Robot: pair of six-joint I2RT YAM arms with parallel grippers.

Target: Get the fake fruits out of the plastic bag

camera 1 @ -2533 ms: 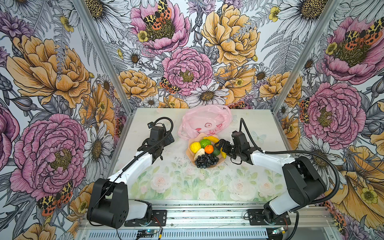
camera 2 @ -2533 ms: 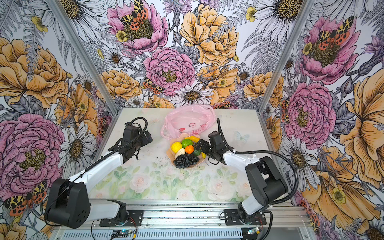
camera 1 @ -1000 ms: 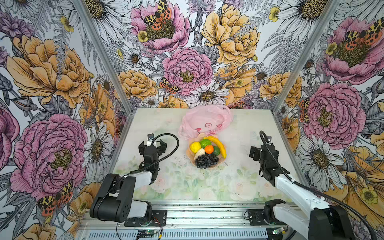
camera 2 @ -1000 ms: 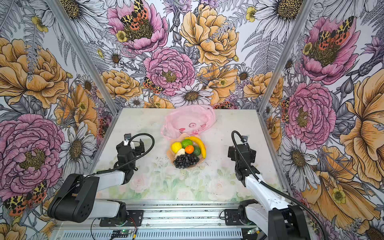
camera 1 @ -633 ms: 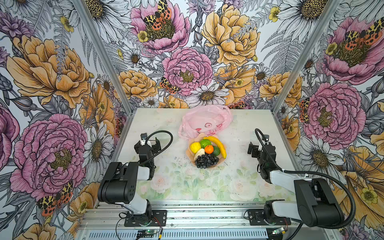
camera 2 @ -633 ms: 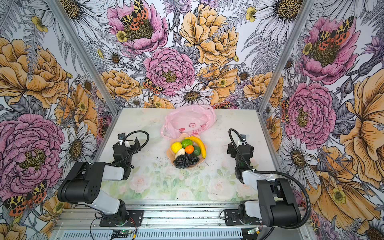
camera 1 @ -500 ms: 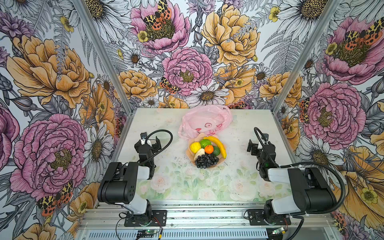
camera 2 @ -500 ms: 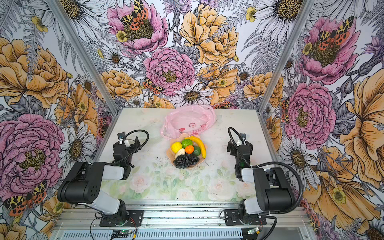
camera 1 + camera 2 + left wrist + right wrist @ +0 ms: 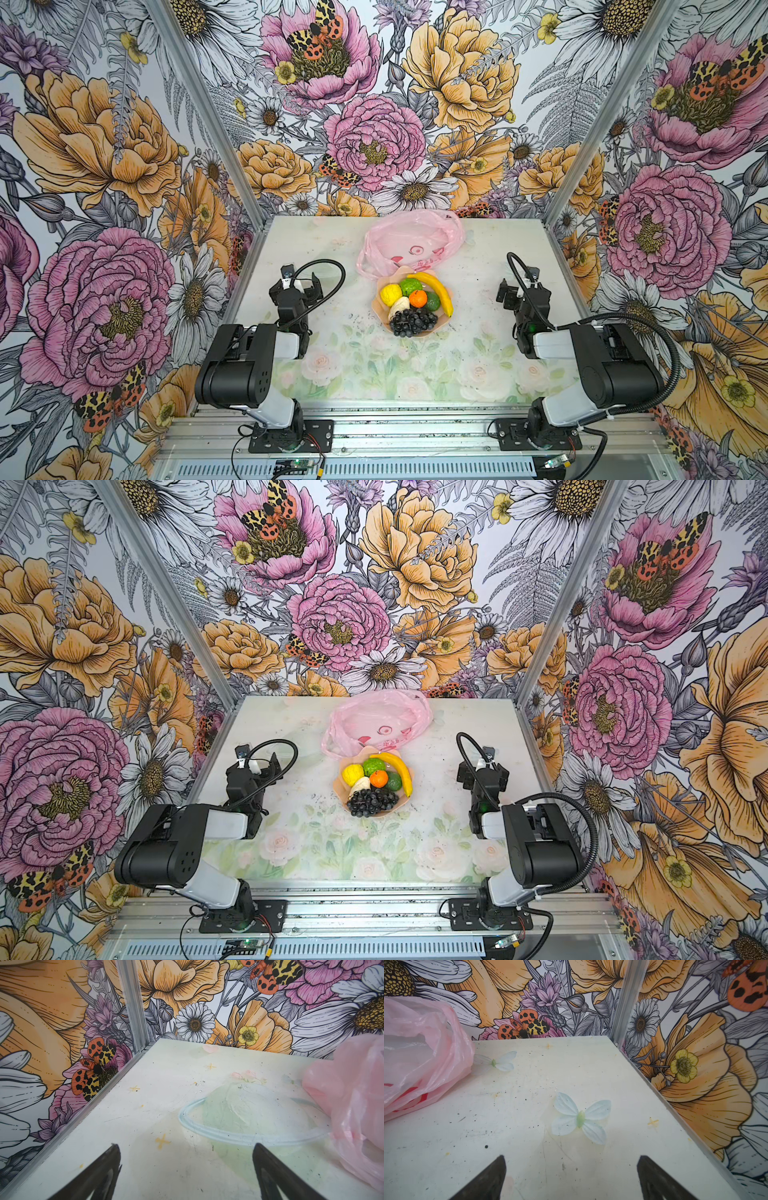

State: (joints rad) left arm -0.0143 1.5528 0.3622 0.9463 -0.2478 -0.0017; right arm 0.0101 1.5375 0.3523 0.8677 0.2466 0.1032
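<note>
Spotting all fruits (image 9: 409, 303) heaped in dish (image 9: 444, 323) mid-bench (image 9: 478, 266) | reading bag (image 9: 411, 243) as empty, slack behind dish toward back edge | finding left jaws apart, right jaws apart, nothing held, near side edges | calling task done, nothing left to pull

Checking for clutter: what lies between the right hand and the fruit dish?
Only bare table lies between the right hand and the dish, shown in both top views.
</note>
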